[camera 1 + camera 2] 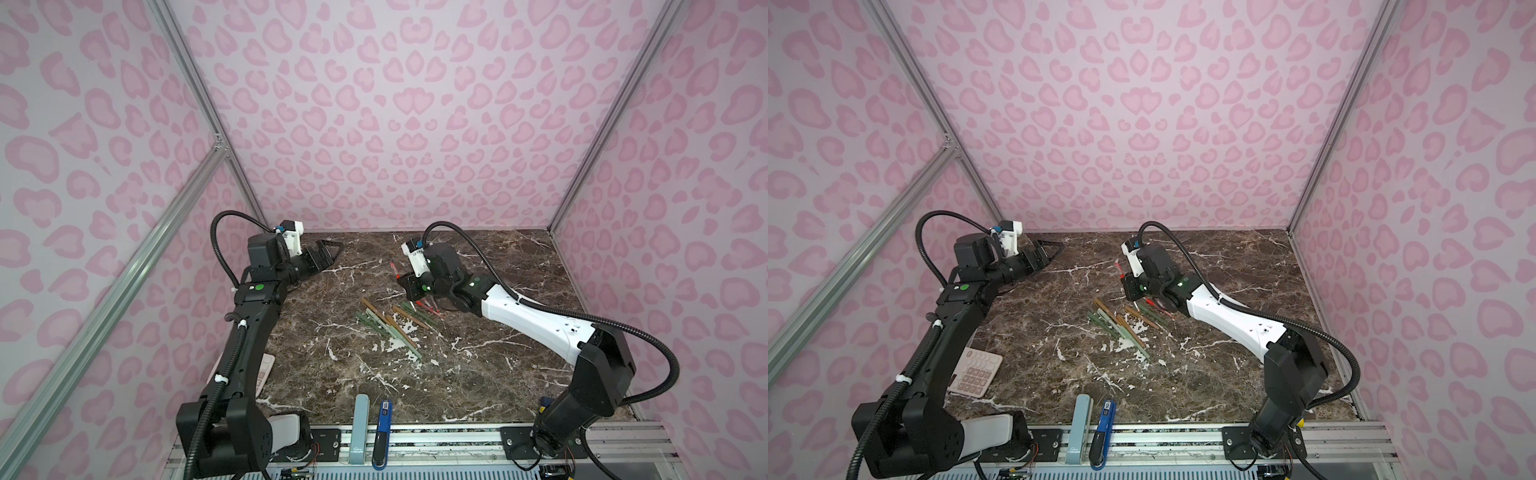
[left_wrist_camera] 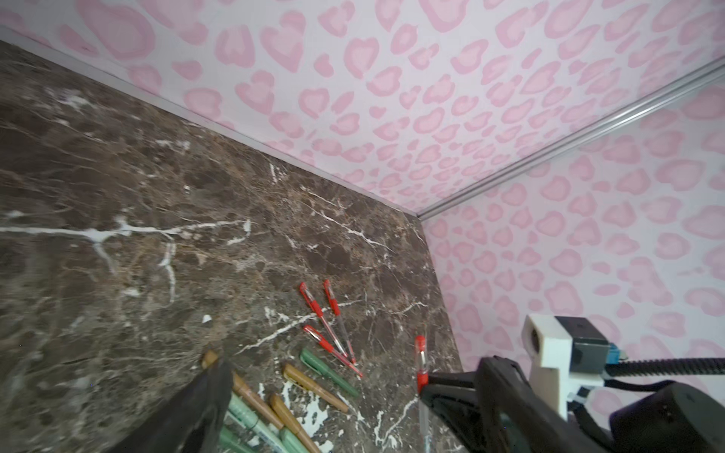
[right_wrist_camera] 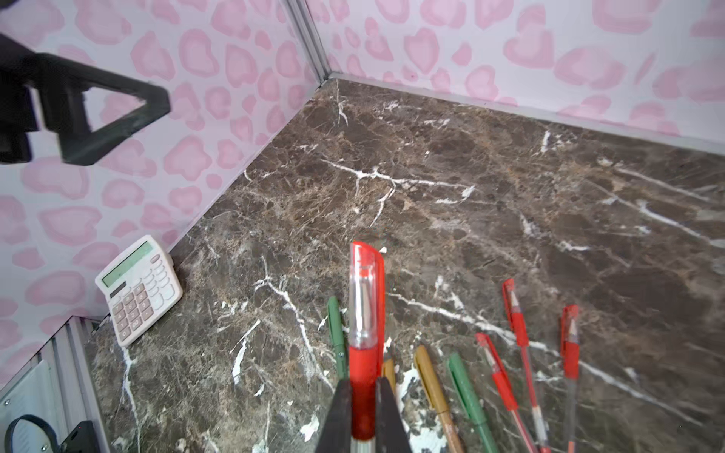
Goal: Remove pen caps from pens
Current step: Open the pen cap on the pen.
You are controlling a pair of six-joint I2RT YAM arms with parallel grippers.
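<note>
Presently the right claw (image 3: 363, 396) pinches a capped red pen (image 3: 363, 306); the left claw (image 1: 326, 253) gapes empty.

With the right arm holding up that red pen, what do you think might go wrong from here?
1. The right gripper pinches the red pen only at its narrow grip; pulling the cap may make it slip or swivel.
2. The left gripper, open, sits far off by the back wall; a misjudged approach could knock the pen.
3. A dropped pen would fall among the loose pens.
</note>
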